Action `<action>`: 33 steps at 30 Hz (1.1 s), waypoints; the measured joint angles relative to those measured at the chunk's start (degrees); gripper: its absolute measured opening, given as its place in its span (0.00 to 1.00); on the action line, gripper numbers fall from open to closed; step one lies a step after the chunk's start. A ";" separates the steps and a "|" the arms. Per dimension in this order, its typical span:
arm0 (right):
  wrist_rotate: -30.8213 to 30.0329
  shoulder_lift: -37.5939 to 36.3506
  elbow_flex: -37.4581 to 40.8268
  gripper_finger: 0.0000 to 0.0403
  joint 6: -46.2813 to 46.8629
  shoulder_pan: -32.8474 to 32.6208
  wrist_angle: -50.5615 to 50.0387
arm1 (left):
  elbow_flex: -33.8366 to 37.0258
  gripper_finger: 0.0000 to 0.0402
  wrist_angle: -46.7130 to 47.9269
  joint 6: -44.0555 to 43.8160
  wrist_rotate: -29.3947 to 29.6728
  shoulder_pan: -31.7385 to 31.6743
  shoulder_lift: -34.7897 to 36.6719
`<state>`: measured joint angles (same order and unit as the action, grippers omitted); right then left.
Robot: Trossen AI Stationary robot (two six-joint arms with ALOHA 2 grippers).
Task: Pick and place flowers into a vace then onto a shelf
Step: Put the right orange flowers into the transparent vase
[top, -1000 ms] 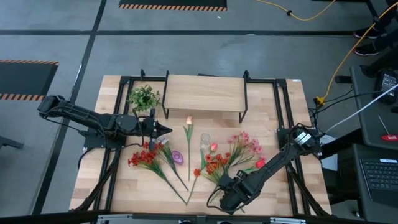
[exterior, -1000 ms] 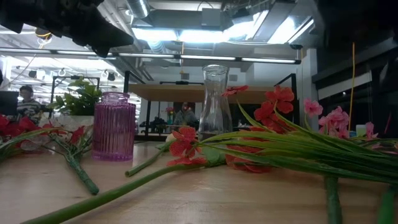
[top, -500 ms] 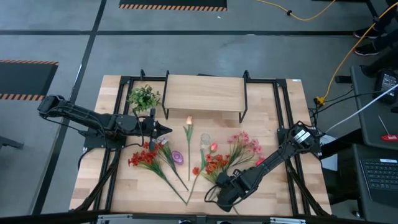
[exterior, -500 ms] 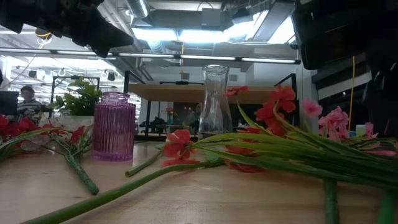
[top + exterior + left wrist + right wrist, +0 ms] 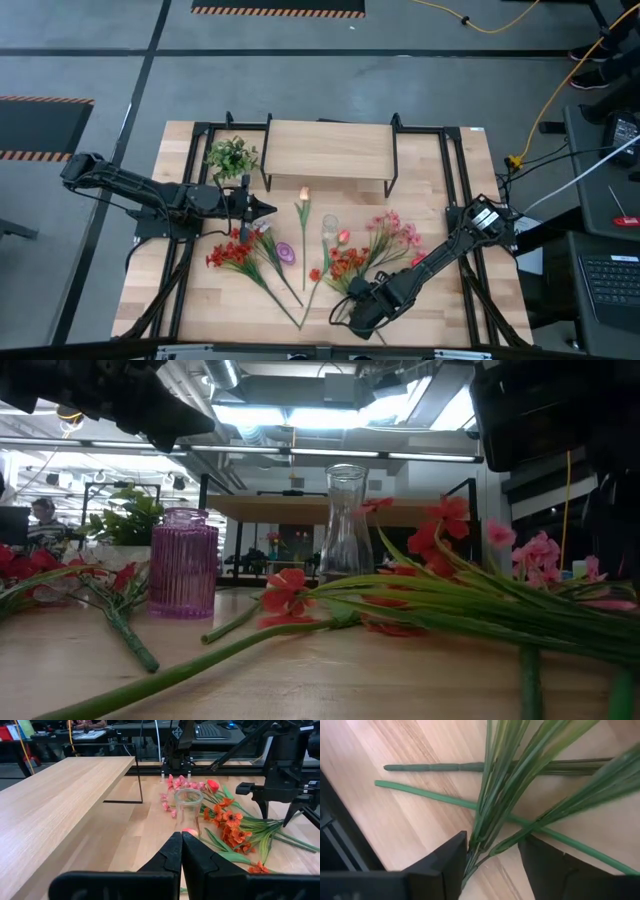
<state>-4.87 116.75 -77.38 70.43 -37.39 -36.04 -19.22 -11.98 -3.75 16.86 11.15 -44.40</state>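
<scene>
Flowers lie flat on the table in front of the shelf: a red spray, a yellow-tipped tulip, a pink spray, a red tulip and an orange spray. A clear glass vase and a purple ribbed vase stand among them. My right gripper points down at the table's near edge, open, its fingers on either side of the orange spray's stem bundle. My left gripper hovers shut at the left, touching nothing. My right gripper comes from above at the orange spray's stem bundle, near its cut end, fingers across the stems. One finger stands right against the bundle; I cannot tell whether it touches. The spray lies on the table.
A small all-green leafy plant stands at the far left by the shelf's leg. Two single green stems cross the table under the right gripper. Black frame rails run along both table sides.
My right gripper has come a little toward the table's left edge and lower over the orange spray's stems. The spray's blooms have shifted slightly on the table.
</scene>
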 joint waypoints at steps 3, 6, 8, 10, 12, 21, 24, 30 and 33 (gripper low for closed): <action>0.01 0.00 0.02 0.35 0.02 0.07 -0.67 | 0.00 0.01 0.00 0.00 0.02 0.01 0.00; 0.03 0.04 0.04 0.24 0.06 0.09 -1.26 | 0.00 0.01 -0.01 0.00 0.02 0.00 0.00; 0.05 0.04 0.04 0.15 0.55 0.13 -2.07 | 0.00 0.01 0.01 0.00 0.02 0.01 0.00; 0.07 0.04 -0.01 0.06 1.29 0.13 -2.83 | 0.00 0.01 0.01 0.00 0.02 0.01 0.00; 0.08 0.04 -0.07 0.03 1.32 0.13 -3.12 | 0.00 0.01 0.01 0.00 0.02 -0.01 0.00; 0.33 0.06 -1.38 0.02 -1.95 0.17 -4.80 | 0.00 0.01 0.01 0.00 0.02 0.00 0.00; -0.45 0.13 -3.22 0.02 -3.28 0.20 -7.58 | 0.00 0.01 0.01 0.00 0.02 0.01 0.00; -3.71 0.11 -6.69 0.02 -3.13 0.15 -15.55 | 0.00 0.01 0.05 0.00 0.01 0.01 0.00; -6.20 0.11 -8.42 0.02 -3.49 0.15 -17.87 | 0.00 0.01 0.12 0.00 0.00 0.01 0.00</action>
<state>-11.07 116.86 -85.81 66.95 -37.23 -53.91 -19.22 -11.86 -3.75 16.86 11.16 -44.40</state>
